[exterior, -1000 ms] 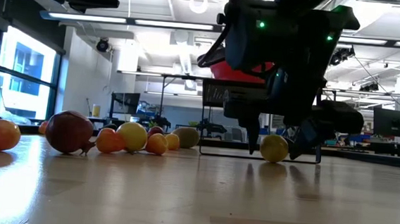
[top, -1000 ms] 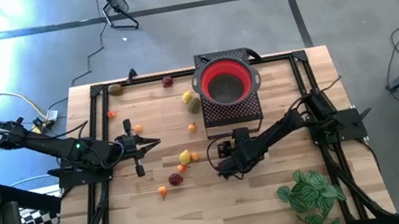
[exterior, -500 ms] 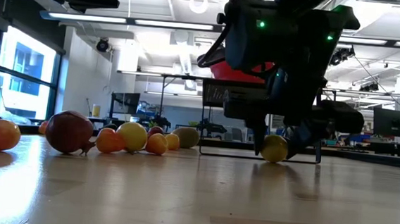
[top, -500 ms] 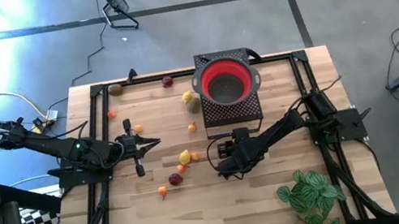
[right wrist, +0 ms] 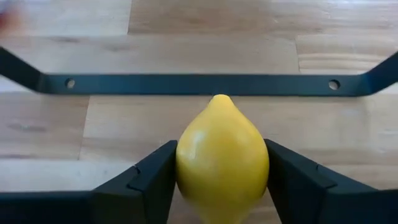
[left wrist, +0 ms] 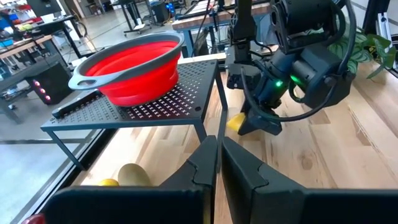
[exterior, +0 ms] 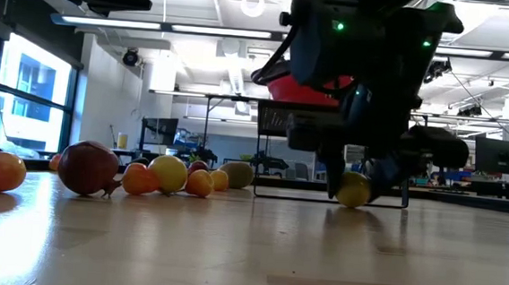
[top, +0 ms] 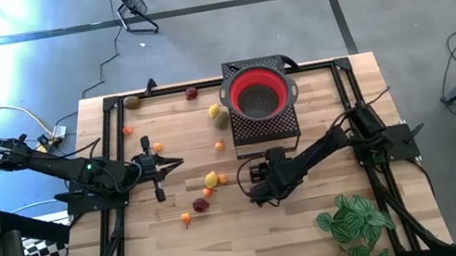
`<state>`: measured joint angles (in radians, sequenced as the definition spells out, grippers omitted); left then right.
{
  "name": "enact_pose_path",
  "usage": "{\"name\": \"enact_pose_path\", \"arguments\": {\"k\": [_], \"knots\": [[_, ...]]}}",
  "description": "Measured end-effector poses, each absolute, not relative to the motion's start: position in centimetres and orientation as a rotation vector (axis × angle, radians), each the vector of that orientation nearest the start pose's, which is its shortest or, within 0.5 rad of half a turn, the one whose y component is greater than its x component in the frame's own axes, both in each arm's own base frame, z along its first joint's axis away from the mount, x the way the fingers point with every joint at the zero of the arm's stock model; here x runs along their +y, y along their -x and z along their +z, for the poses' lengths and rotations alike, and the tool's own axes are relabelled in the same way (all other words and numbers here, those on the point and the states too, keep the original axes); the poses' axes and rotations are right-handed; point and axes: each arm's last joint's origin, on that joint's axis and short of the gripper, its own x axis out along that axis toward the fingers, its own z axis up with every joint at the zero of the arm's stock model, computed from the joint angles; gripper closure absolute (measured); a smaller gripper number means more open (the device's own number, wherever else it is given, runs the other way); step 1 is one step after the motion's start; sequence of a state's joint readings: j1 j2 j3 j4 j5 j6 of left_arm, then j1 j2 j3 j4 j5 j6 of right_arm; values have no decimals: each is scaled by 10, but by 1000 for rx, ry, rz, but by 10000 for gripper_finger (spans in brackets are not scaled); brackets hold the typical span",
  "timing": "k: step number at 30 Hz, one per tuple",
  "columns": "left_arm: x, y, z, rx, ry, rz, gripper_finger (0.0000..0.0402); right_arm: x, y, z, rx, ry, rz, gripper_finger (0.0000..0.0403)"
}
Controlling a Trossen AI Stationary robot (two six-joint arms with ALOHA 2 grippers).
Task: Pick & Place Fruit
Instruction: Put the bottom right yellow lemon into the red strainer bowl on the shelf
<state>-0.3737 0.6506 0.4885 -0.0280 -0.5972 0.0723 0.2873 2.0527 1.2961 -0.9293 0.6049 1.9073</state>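
Note:
A yellow lemon-shaped fruit (right wrist: 222, 158) lies on the wooden table just in front of the black stand's foot bar (right wrist: 199, 83). My right gripper (top: 256, 181) is down at it and shut on it; in the low view the lemon (exterior: 353, 189) shows between the dark fingers. More small fruits, yellow (top: 210, 179), orange (top: 186, 218) and dark red (top: 200, 204), lie scattered left of it. The red bowl (top: 258, 94) stands on the black perforated stand (top: 265, 126). My left gripper (top: 179, 162) waits shut above the table's left part. My right gripper pinches the lemon by its two opposite sides (right wrist: 183, 168), one finger (right wrist: 149, 180) on each. The fingers slant downward from the table's right side. The lemon's pointed end faces away from the gripper, toward the stand's foot bar, and its underside rests on the table.
A green leafy plant (top: 353, 224) lies at the near right corner. A black frame (top: 110, 102) runs along the table's edges. More fruits (top: 218, 115) lie near the far edge (top: 192, 93) and beside the stand. Bare wood stretches across the near middle.
My right gripper's fingers have closed in from either side of the lemon until they meet its sides. The lemon has stayed where it was on the table.

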Motion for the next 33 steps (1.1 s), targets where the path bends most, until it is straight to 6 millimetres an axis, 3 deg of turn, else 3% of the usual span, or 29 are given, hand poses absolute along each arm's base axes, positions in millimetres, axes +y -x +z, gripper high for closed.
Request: {"name": "enact_pose_path", "arguments": {"k": [6,14,21,33], "knots": [[-40,-147,266,176,-160,217,385,96,-338,132,703,-826,-1338,198],[-40,-147,266,175,-160,217,385,112,-330,163,682,-858,-1223,202],[-40,-147,266,174,-160,216,385,121,-324,201,623,-898,-1060,193],[-40,-147,266,174,-159,212,385,111,-322,278,367,-863,-771,198]]}}
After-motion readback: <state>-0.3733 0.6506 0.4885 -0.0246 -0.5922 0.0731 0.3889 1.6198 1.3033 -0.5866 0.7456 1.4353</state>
